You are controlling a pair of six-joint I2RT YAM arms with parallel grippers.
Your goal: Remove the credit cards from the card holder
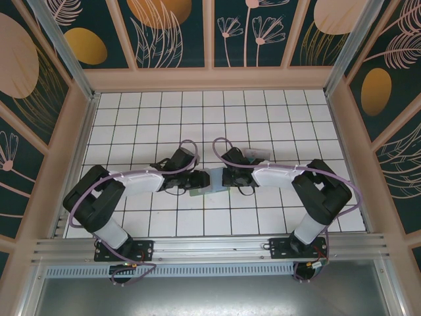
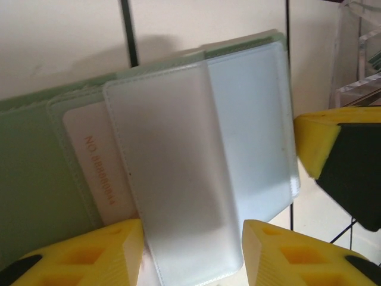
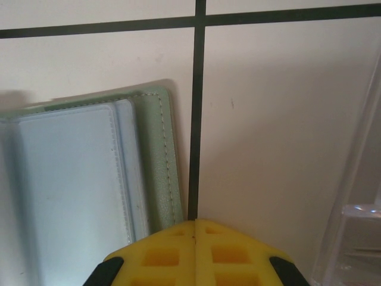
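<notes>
The card holder [image 1: 212, 178] lies open on the tiled table between both arms. Its sage-green cover [image 2: 36, 179] shows at the left of the left wrist view, with frosted clear sleeves [image 2: 178, 167] fanned over a bluish inside. A pale credit card [image 2: 95, 167] with orange numbers sits tucked in one sleeve. My left gripper [image 2: 191, 238] is open, its yellow fingers [image 2: 89, 256] on either side of the lower end of a frosted sleeve. My right gripper [image 3: 195, 225] is shut with nothing in it, its tips at the stitched green edge [image 3: 161, 161] of the holder.
A clear acrylic stand [image 3: 357, 226] rises just right of the right gripper and also shows as clear acrylic [image 2: 357, 53] beyond the holder. White tiles with dark grid lines [image 1: 263, 118] stretch to the patterned walls [image 1: 210, 33] round the table.
</notes>
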